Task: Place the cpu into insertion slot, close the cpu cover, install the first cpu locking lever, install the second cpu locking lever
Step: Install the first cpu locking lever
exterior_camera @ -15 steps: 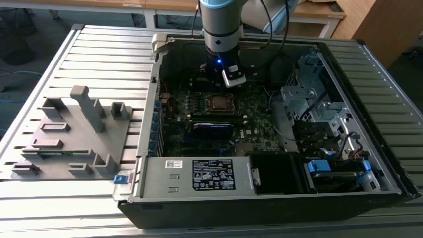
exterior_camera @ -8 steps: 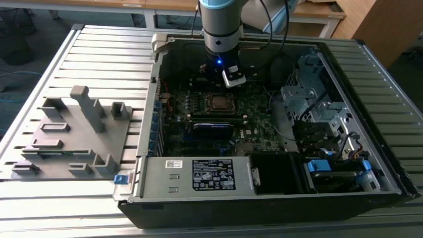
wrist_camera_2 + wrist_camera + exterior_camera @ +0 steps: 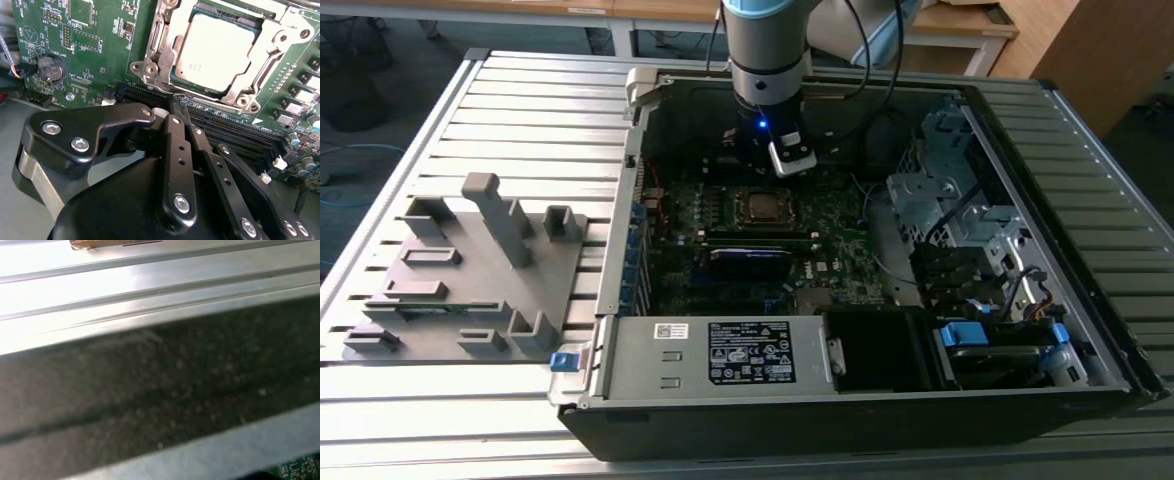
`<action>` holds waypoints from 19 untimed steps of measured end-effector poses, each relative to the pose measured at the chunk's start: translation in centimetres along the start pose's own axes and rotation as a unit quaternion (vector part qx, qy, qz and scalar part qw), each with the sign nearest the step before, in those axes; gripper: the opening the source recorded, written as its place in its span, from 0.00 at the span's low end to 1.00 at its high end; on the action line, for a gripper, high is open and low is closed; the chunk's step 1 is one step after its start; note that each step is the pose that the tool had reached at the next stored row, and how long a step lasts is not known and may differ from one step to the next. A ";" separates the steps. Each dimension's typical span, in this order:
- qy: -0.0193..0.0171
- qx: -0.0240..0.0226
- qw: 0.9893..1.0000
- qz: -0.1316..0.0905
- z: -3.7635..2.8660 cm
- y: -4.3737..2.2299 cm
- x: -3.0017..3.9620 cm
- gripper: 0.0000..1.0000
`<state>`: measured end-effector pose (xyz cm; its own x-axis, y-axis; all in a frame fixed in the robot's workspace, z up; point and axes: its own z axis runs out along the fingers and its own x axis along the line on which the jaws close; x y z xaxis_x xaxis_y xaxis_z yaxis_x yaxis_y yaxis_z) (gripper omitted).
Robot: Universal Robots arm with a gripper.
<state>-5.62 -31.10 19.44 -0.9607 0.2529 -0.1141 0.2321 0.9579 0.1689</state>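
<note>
In the second wrist view the cpu (image 3: 217,47), with its pale metal top, lies in the insertion slot (image 3: 172,82) on the green motherboard (image 3: 95,35). The silver cpu cover (image 3: 247,87) lies flat around the chip. My gripper (image 3: 175,102) has its black fingers (image 3: 176,150) pressed together, the tips at the socket's near edge, beside a thin metal lever (image 3: 160,91) running along that edge. Whether the tips touch the lever is unclear. In the exterior view the gripper (image 3: 783,168) hangs just behind the socket (image 3: 765,206) inside the open computer case (image 3: 627,290).
Black memory slots (image 3: 235,132) run beside the socket, close to the fingers. A coin battery (image 3: 51,68) sits on the board. The case holds a power supply (image 3: 720,355) and drive cages (image 3: 947,210). A grey fixture block (image 3: 467,270) stands on the ribbed metal table (image 3: 520,90) at the exterior view's left.
</note>
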 end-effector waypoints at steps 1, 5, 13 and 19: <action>0.000 0.000 1.000 0.000 -0.06 0.01 -0.01 0.10; 0.000 0.000 1.000 0.000 -0.11 -0.03 -0.02 0.10; 0.000 0.000 1.000 0.000 -0.08 -0.10 -0.04 0.10; 0.000 0.000 1.000 0.000 0.09 -0.12 -0.03 0.10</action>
<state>-5.61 -31.21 19.34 -0.9607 0.2530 -0.1142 0.2323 0.9580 0.1682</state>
